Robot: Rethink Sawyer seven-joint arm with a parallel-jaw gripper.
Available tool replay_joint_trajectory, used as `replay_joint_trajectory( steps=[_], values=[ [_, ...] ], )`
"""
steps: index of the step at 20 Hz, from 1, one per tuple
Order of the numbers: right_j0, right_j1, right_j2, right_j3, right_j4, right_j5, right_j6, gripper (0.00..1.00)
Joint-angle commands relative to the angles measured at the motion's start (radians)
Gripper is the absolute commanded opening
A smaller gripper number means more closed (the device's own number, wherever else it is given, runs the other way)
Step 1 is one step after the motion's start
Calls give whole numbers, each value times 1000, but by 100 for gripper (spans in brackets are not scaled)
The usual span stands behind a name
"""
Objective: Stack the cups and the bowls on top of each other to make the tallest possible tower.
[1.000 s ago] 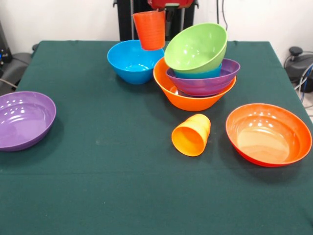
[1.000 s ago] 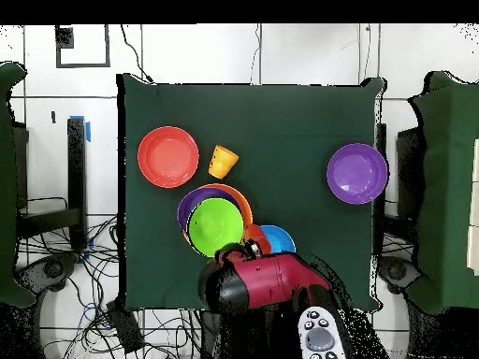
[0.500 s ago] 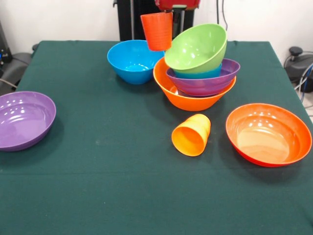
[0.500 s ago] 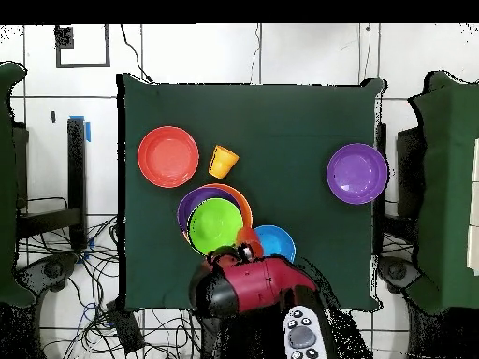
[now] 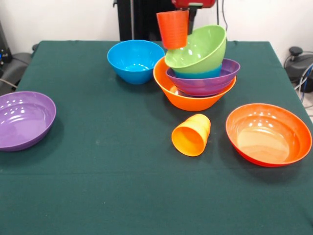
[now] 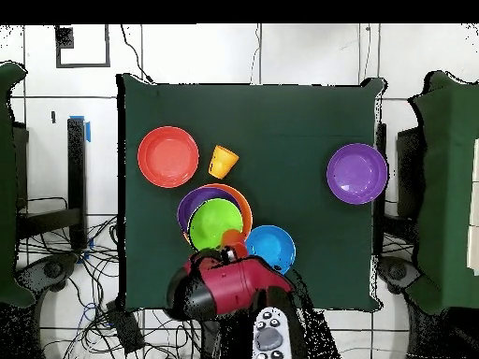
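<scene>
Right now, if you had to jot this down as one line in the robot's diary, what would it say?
gripper: holding red-orange cup in air | position: by green bowl atop tower | yellow-orange cup: on its side on table

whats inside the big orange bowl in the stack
A wide purple plastic bowl sits in the large yellow-orange plastic bowl, then a blue bowl and a tilted lime green bowl; their undersides are hidden.
</scene>
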Motion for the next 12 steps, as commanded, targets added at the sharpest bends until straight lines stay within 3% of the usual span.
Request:
replay_joint_trajectory(
  steps=[1,6,12],
  values=[
    [75,60,10,-13,56,14,181,0],
    [89,84,-5,-24,54,-8,187,0],
    [42,46,36,-21,62,34,155,0]
  ],
)
